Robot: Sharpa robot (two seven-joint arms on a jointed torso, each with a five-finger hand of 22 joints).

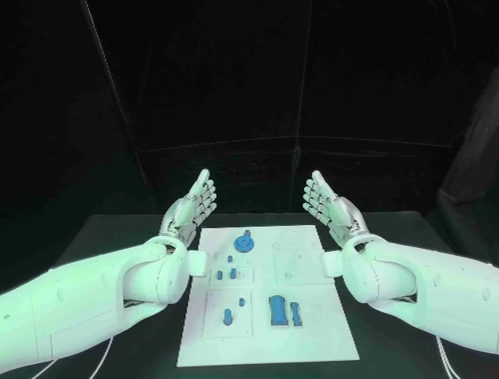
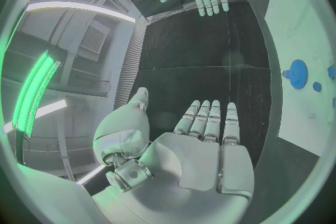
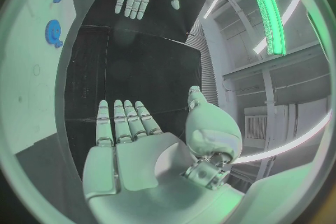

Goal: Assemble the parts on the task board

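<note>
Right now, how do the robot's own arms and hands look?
Both arms are white with smooth, rounded shells, thick at the forearm and bulging at the wrist. Thin pale cables hang below each forearm. The left hand and the right hand are silver, metallic, many-fingered and segmented, with a rounded thumb base and a pale flat palm. No markings are legible.

The task board (image 1: 318, 347) lies on the desk (image 1: 113, 229), between the left robot hand (image 1: 193, 207) and the right robot hand (image 1: 332, 207). A gear-shaped part (image 1: 244, 242) sits on the board nearest the fingertips; the largest part (image 1: 278, 310) lies closer to the robot, between the forearms.
</note>
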